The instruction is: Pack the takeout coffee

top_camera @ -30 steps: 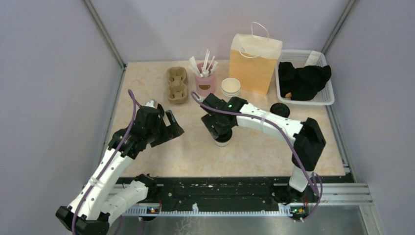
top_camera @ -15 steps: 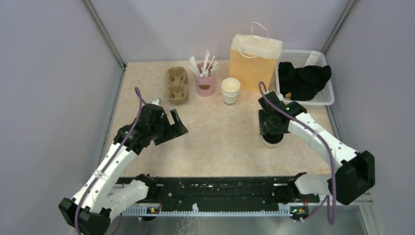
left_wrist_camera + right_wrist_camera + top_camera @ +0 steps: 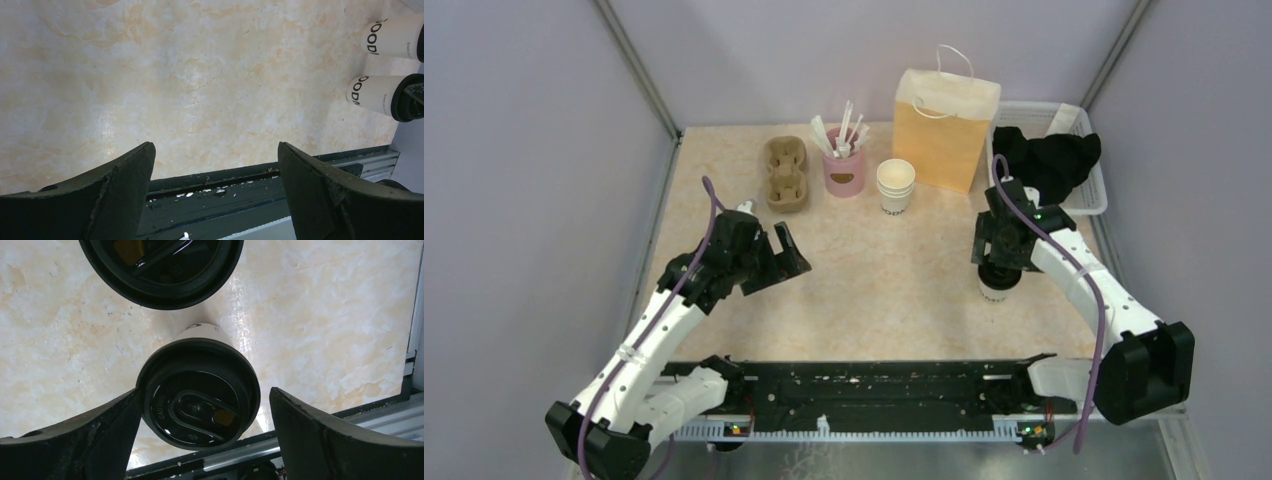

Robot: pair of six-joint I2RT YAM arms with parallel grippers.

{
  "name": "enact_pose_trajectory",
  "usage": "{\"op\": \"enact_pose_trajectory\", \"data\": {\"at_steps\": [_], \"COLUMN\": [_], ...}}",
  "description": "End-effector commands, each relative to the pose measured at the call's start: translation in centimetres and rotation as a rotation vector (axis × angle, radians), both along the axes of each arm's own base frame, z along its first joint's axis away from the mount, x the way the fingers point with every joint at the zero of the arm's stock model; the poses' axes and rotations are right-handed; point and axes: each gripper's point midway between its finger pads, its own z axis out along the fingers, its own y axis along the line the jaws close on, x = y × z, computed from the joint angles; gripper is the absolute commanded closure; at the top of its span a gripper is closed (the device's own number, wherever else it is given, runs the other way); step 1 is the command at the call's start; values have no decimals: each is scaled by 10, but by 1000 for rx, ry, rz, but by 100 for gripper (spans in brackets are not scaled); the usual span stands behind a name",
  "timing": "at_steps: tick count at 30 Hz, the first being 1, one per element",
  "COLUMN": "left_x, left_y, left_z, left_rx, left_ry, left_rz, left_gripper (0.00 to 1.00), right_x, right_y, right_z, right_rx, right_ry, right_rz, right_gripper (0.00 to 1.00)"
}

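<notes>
Two small white paper cups with round black lids (image 3: 375,95) stand on the bench (image 3: 874,290): one cup (image 3: 995,290) between the right end effector's (image 3: 205,395) parted jaws, the other cup (image 3: 160,260) just beyond. The left end effector (image 3: 215,150) gapes, well apart from both. Packing seems unstarted; the next move calls for backing away from the released cup.

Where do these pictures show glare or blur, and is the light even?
Right wrist view: glossy highlights on top of the lidded cup, a pale sheen on the tabletop beside it, and the fingers of the right gripper dark and soft. Left wrist view: tabletop sharp, the fingers of the left gripper blurred silhouettes. Top external view: even light, only faint shadows.
</notes>
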Motion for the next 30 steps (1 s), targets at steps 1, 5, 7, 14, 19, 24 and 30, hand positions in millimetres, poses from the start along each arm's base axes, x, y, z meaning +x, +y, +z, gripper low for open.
{"op": "enact_pose_trajectory", "data": {"at_steps": [1, 5, 7, 14, 19, 24, 30], "left_x": [10, 12, 12, 11, 3, -6, -11], "left_y": [-4, -5, -7, -10, -6, -1, -2], "left_z": [20, 20, 21, 28, 34, 39, 51], "left_rx": [-15, -15, -23, -40, -48, -69, -91], "left_ry": [-64, -60, -61, -71, -75, -80, -90], "left_rz": [-18, -20, -23, -40, -29, -5, -11], "left_gripper": [2, 2, 2, 2, 2, 2, 2], "right_x": [5, 4, 5, 13, 25, 35, 32], "right_y": [4, 6, 7, 18, 33, 49, 68], "right_z": [29, 53, 62, 78, 97, 108, 107], "right_rx": [31, 51, 61, 102, 162, 229, 333], "right_ry": [-70, -113, -129, -187, -239, -267, -265], "right_rz": [41, 69, 78, 145, 187, 223, 265], "right_gripper": [2, 1, 1, 1, 2, 2, 2]}}
